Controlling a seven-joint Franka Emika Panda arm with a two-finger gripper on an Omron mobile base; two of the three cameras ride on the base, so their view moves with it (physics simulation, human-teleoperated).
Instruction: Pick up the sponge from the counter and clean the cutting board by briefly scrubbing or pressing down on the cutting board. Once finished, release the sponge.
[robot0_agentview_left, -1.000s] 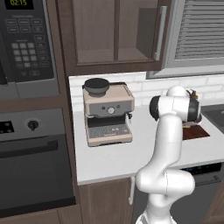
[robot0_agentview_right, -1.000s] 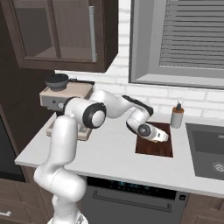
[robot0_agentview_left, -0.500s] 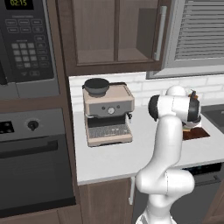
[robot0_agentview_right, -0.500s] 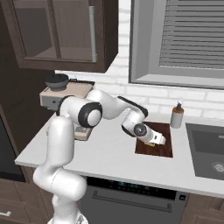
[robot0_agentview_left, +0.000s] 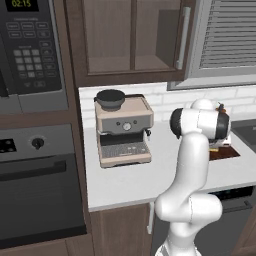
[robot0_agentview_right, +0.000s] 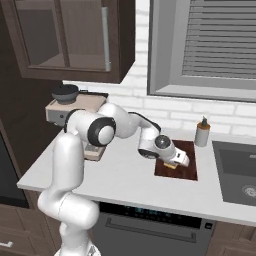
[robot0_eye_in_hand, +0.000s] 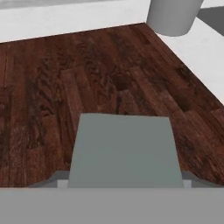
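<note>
Counter (robot0_agentview_right: 115, 175) | cutting board (robot0_agentview_right: 187, 170) | sponge (robot0_agentview_right: 170, 165) half-hidden under tool (robot0_agentview_right: 176, 161)

1. The bench (robot0_agentview_right: 120, 177) is a light grey-white worktop over dark cabinets, running along a white brick wall.
2. A beige coffee machine (robot0_agentview_left: 123, 131) stands on it at the left end, near the wall.
3. The dark reddish-brown cutting board (robot0_agentview_right: 186, 167) lies flat on it further right.
4. A small grey bottle (robot0_agentview_right: 201, 133), probably a soap dispenser, stands upright just behind the board's far right corner.
5. A sink (robot0_agentview_right: 239, 172) is set into the bench, right of the board.
</note>
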